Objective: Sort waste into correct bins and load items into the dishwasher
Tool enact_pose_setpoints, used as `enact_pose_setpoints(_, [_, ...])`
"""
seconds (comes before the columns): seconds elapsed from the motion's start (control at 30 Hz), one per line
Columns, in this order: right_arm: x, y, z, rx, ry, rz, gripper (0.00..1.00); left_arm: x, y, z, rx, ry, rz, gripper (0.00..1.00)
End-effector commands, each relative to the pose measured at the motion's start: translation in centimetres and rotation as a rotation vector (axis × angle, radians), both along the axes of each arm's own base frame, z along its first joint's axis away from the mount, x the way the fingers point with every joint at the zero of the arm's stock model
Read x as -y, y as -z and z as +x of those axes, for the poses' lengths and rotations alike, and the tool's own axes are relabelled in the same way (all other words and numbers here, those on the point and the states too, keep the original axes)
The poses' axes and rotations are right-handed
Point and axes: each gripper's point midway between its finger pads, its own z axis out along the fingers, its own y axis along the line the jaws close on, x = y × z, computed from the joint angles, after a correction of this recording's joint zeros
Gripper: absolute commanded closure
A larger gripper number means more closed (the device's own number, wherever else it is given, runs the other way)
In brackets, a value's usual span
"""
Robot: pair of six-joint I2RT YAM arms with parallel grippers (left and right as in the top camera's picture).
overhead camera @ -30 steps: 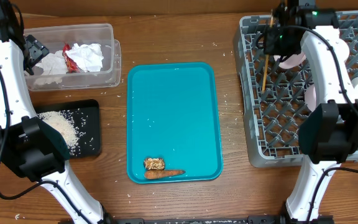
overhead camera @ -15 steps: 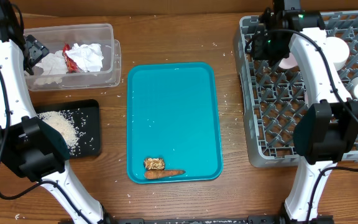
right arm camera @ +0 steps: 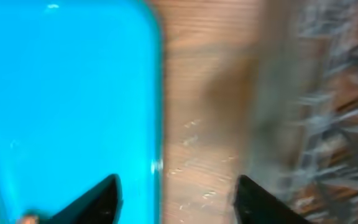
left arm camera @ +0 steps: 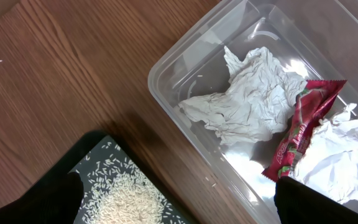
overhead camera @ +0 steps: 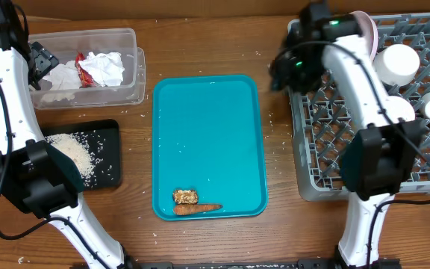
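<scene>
Right gripper (right arm camera: 178, 200) hangs empty, jaws apart, above bare wood between teal tray (overhead camera: 207, 134) and grey rack (overhead camera: 327, 149); brown lump (overhead camera: 185, 196) and carrot stick (overhead camera: 197, 209) lie well away at the tray's near end. Left gripper (left arm camera: 179, 208) gapes wide, empty, over the rim of the clear tub (left arm camera: 185, 137)

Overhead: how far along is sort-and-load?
Done: napkins and wrapper sit in the tub, rice lies on the black tray, dishes are in the rack; none show outside it.
In hand: nothing; the right claw is open and empty over table between teal tray and rack.
Left: the lump and stick on the teal tray need binning.
</scene>
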Motion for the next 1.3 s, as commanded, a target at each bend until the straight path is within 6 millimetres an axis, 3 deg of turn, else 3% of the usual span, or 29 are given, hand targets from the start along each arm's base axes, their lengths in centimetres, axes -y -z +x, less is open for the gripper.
enact_pose_setpoints(0.0, [-5.0,-1.5,-2.8,-0.028,-0.112,0.06,0.18,0.4,-1.9,-0.1,0.046,-0.008,0.011,0.0])
enact_pose_setpoints(0.13, [-9.2,-0.8,-6.6,-0.088,-0.233,0.041,0.01,0.4,-1.9,-0.1,0.046,-0.008,0.011,0.0])
enact_pose_setpoints(0.3, [-14.1,0.9,-11.4,-0.14,-0.389,0.014,0.0,0.4,-1.9,-0.1,0.046,-0.008,0.011,0.0])
enact_pose_setpoints(0.5, [-18.4,3.7,-16.9,-0.172,-0.546,-0.013,0.0,0.4,-1.9,-0.1,0.046,-0.008,0.011,0.0])
enact_pose_setpoints(0.63, [-21.1,4.0,-18.1,-0.132,-0.566,0.001,0.0,0.4,-1.9,-0.1,0.046,-0.008,0.011,0.0])
enact_pose_setpoints(0.77, [-22.0,3.0,-16.6,-0.063,-0.505,-0.012,0.0,0.4,-1.9,-0.1,0.046,-0.008,0.011,0.0])
enact_pose_setpoints(0.87, [-21.0,1.1,-14.1,0.007,-0.427,-0.054,0.0,0.4,-1.9,-0.1,0.046,-0.008,0.011,0.0])
enact_pose_setpoints(0.97, [-18.7,-1.3,-10.8,0.088,-0.342,-0.115,0.0,0.4,-1.9,-0.1,0.046,-0.008,0.011,0.0])
enact_pose_setpoints(1.13, [-12.2,-4.8,-5.3,0.195,-0.179,-0.242,0.0,0.4,-1.9,-0.1,0.046,-0.008,0.011,0.0])
enact_pose_setpoints(1.27, [-6.2,-6.3,-2.2,0.192,-0.034,-0.276,0.0,0.4,-1.9,-0.1,0.046,-0.008,0.011,0.0])
